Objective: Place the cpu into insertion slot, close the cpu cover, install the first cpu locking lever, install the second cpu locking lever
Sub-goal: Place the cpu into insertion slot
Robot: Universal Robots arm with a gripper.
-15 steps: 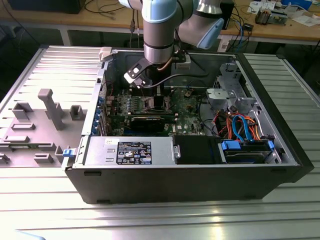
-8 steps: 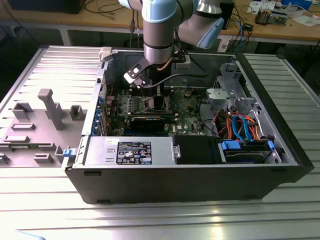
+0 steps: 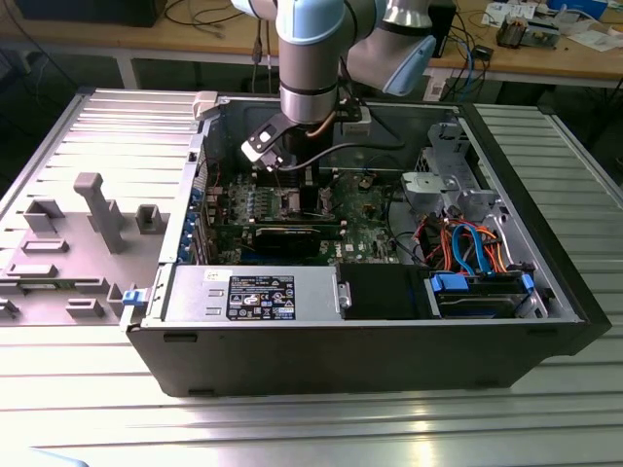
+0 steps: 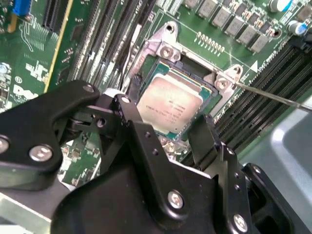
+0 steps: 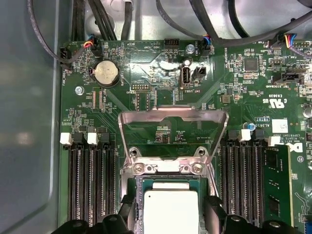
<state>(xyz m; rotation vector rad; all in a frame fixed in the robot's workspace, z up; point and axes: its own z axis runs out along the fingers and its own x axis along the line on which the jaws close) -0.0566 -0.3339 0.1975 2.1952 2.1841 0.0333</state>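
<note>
Cpu [image 5: 170,212] is lying flat in the slot [image 4: 165,48] on the green board [image 5: 146,73]. Cover [image 5: 146,114] is standing swung up off it. Gripper [image 4: 168,107] is hanging open, fingers [image 4: 204,136] straddling the cpu, inside the case [image 3: 389,341] on the bench [image 3: 292,428].

Arm [image 3: 310,49]: yours drops steeply from above in the exterior view.
Wrist [image 3: 310,102]: upright, turned straight down.
Gripper [image 4: 168,105]: aimed downward; you see it in both wrist views.
Fingers [image 4: 146,141]: two black ones, spread wide apart, tips level.
</note>
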